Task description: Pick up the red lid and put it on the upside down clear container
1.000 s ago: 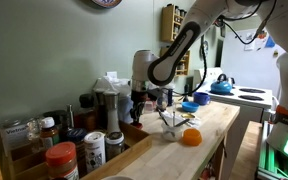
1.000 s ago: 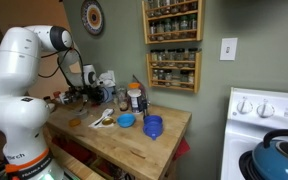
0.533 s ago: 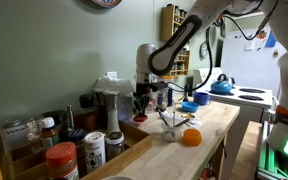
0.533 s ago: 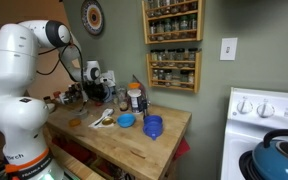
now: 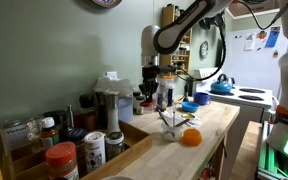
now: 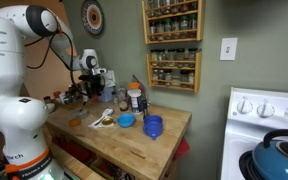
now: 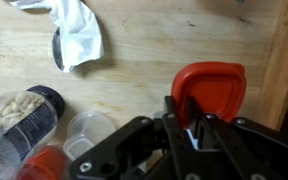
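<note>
Clearly the arm has climbed: over the last second, in an exterior view, the gripper (image 5: 150, 82) has gone from low down beside the grey-topped jug (image 5: 107, 100) to a higher spot further right, above the clutter on the wooden counter (image 5: 216, 122). The wrist view shows why that matters. The claw is clamped on the red lid (image 7: 212, 88), its jaws pinching the lid's near edge so that most of the red face sticks out beyond them. With the rise seen from outside, the lid looks to be off the wood and riding with the arm, so the pick seems done and the carry begun.

The upside down clear container (image 7: 89, 130) appears in the wrist view as a pale round base to the left of the lid, just beside a jar of pale pieces (image 7: 19, 112). Lid and container are apart, and nothing sits on the container yet. What is left, by this reading, is a shift to the left to centre the lid over that upturned base, then a gentle descent and release. Held by its edge, the lid may droop or land tilted, and a short squat container could shift if nudged from the side
</note>
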